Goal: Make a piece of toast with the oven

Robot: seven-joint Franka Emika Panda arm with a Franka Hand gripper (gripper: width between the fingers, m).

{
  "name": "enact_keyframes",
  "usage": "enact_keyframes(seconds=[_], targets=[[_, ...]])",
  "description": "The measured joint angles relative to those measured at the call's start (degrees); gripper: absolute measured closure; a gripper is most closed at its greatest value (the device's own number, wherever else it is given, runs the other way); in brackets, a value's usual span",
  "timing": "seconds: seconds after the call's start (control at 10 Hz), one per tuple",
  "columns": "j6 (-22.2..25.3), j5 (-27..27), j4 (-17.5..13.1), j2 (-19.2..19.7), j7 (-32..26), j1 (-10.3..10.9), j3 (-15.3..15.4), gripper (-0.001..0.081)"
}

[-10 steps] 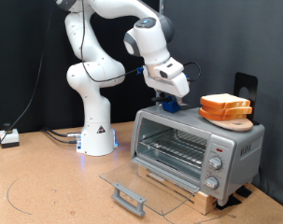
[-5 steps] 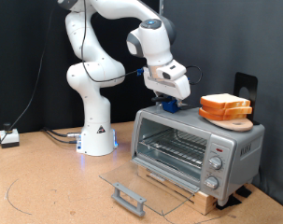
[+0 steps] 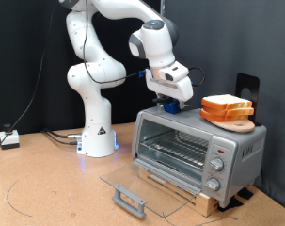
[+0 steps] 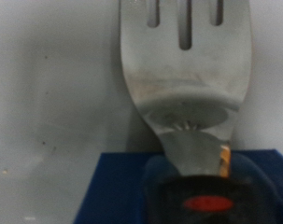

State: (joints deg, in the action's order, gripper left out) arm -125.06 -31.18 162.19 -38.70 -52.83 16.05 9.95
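Note:
The oven (image 3: 234, 145) stands on a wooden base at the exterior view's right. Its glass door (image 3: 151, 180) lies dropped open and the wire rack inside is bare. The slices of toast (image 3: 227, 104) rest on a round wooden board (image 3: 240, 123) on the oven's roof, towards the right end. My gripper (image 3: 170, 105) hangs just over the roof's left end, to the left of the toast, open at a blue-handled metal spatula (image 4: 186, 65). In the wrist view the slotted blade stretches out over the grey oven roof (image 4: 48, 84). The fingers themselves are hidden there.
The robot's white base (image 3: 97, 132) stands to the left of the oven. The door's grey bar handle (image 3: 130, 199) juts out over the brown table in front. A black bracket (image 3: 246, 88) rises behind the toast. Cables (image 3: 10, 139) lie at the left edge.
The gripper has shifted slightly down over the oven's roof. The toast and the door have not moved.

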Motion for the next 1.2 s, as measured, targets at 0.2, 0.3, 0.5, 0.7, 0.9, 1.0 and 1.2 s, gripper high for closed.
enact_keyframes(seconds=[0.2, 0.3, 0.5, 0.7, 0.9, 1.0, 1.2], targets=[[-0.2, 0.4, 0.0, 0.0, 0.0, 0.0, 0.0, -0.0003], [-0.5, 1.0, 0.0, 0.0, 0.0, -0.1, 0.0, -0.0003], [-1.0, 2.4, 0.0, 0.0, 0.1, -0.5, 0.2, -0.0003], [-1.1, 2.9, 0.0, 0.2, 0.2, -1.0, 0.2, 0.0261], [-1.1, 2.9, -0.1, 0.5, 0.2, -1.3, 0.2, 0.0341], [-1.1, 2.9, -0.2, 0.6, 0.2, -1.4, 0.1, 0.0341], [-1.1, 2.9, -0.2, 0.6, 0.1, -1.4, -0.1, 0.0341]])
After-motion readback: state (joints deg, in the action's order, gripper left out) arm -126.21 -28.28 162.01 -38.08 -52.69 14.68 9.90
